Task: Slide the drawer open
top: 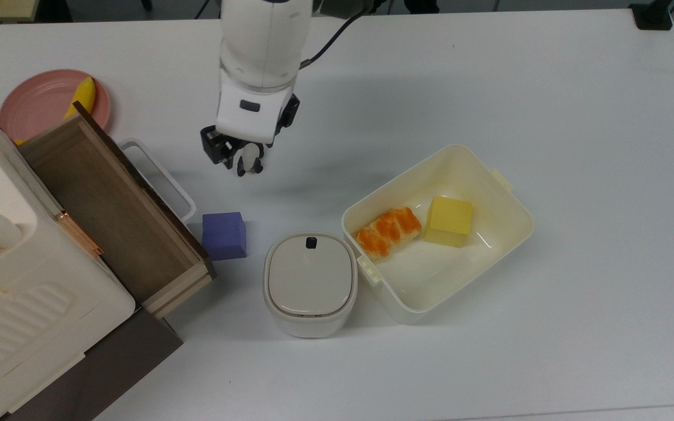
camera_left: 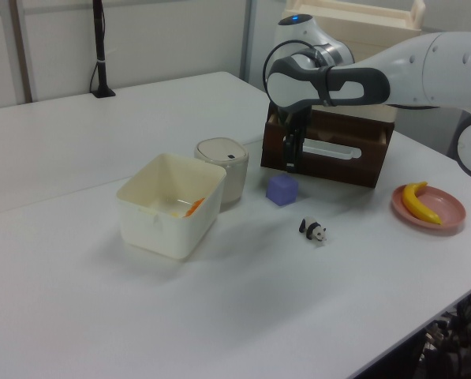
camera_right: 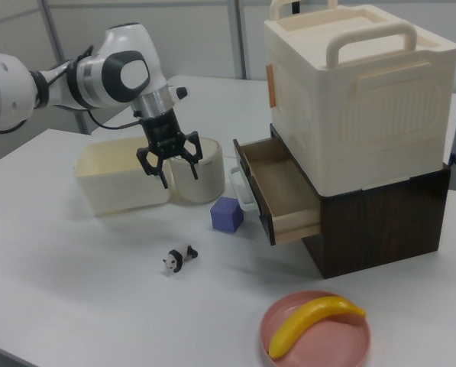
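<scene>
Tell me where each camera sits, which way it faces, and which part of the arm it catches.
Top view: overhead, looking straight down; wrist and gripper above the panda.
Left view: at a table corner, facing the drawer front; arm reaching in from the left view's right.
Right view: low, opposite side, looking into the open drawer; arm from the right view's left, fingers spread.
All three share the purple cube.

The purple cube (top: 224,235) sits just beside the open drawer (top: 116,213), seemingly touching its handle (top: 157,175); the white lidded canister stands just beyond.
</scene>
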{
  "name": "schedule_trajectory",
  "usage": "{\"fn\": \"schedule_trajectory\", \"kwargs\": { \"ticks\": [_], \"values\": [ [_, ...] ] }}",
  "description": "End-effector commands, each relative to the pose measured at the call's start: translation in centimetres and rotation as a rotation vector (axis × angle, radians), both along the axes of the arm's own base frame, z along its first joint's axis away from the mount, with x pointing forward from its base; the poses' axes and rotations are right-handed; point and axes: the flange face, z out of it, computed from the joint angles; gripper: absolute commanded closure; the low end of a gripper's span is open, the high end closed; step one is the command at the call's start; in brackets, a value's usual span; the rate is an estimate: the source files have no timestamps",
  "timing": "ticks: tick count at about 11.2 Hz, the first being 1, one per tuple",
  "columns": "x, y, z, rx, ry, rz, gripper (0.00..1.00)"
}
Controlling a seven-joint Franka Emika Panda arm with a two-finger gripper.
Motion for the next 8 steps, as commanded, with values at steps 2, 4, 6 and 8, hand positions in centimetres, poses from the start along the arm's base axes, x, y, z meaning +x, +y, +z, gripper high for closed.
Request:
{"fn": "schedule_trajectory", "kwargs": {
  "ticks": [2,4,6,8],
  "values": [
    [-3.0,4.6,4.1,0.015,-0.072,-0.374,0.11],
    [-4.0,5.4,6.2,0.085,-0.105,-0.632,0.0],
    [-5.1,4.8,7.4,0.129,-0.062,-0.709,0.0],
    [-5.1,3.2,7.3,0.127,-0.055,-0.737,0.0]
  ]
}}
